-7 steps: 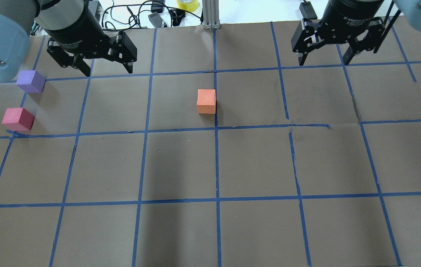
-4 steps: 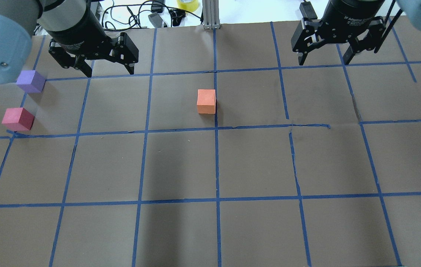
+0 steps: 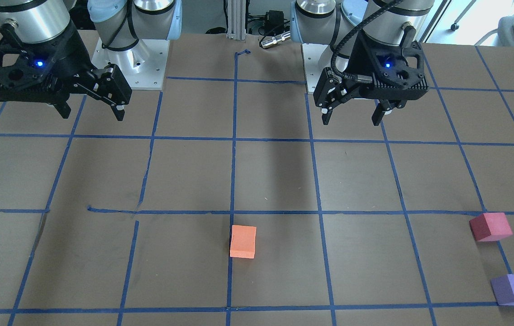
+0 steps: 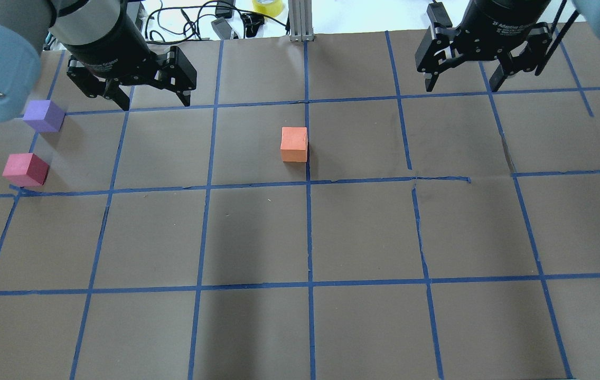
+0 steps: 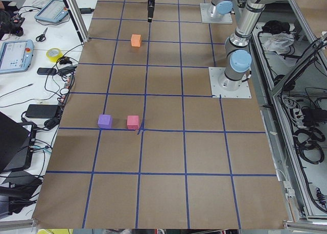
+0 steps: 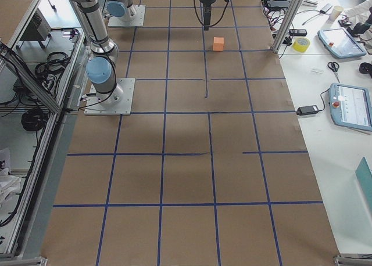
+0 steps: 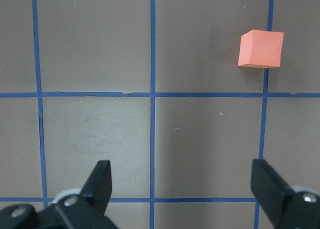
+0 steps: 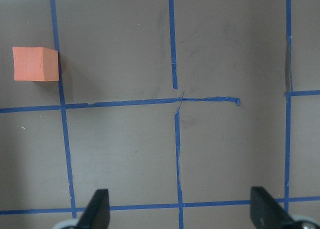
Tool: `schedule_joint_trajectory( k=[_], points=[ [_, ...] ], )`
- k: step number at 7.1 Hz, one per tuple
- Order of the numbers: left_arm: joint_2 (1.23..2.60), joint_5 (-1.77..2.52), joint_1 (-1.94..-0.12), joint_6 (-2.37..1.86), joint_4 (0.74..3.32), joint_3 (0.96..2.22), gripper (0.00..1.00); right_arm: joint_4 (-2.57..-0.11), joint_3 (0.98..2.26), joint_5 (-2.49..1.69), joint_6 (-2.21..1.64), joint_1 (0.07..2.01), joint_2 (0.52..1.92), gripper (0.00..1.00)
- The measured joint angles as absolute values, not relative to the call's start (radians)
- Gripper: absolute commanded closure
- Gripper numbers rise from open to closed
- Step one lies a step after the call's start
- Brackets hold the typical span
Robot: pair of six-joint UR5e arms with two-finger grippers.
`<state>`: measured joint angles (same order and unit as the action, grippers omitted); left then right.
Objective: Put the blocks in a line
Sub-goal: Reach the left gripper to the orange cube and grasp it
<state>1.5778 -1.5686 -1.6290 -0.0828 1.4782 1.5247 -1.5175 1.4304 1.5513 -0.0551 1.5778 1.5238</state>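
Note:
The orange block [image 4: 294,143] sits near the table's middle, beside a blue tape line, and also shows in the front view [image 3: 243,241]. The reddish-pink block [image 4: 25,169] and the purple block [image 4: 44,116] lie close together at the far left. My left gripper [image 4: 156,103] hangs open and empty above the table, to the right of the purple block. Its wrist view shows the orange block [image 7: 260,48] ahead at upper right. My right gripper [image 4: 460,88] hangs open and empty at the far right. Its wrist view shows the orange block [image 8: 35,64] at upper left.
Brown paper with a blue tape grid [image 4: 310,285] covers the table. An aluminium post [image 4: 300,21], cables and a yellow tape roll [image 4: 268,6] lie past the far edge. The robot bases [image 3: 130,59] stand at the near side.
Both arms have shifted only slightly. Both grippers stay open. The three blocks have not moved.

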Motion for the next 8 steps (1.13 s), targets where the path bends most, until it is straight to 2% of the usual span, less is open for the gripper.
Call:
schedule_joint_trajectory(
  k=[3,4,8],
  points=[
    [1.581,-1.571,-1.628,-0.082,1.506,1.526,0.0,-1.52,1.432,1.561,-0.054,1.578,1.528,0.0],
    [1.622,-1.569,-1.627,-0.09,1.496,1.53,0.0,-1.521,1.433,1.562,-0.051,1.578,1.528,0.0],
    [1.909,-1.56,-1.689,-0.2,1.215,1.529,0.0,-1.526,1.435,1.565,-0.041,1.578,1.528,0.0]
  ],
)
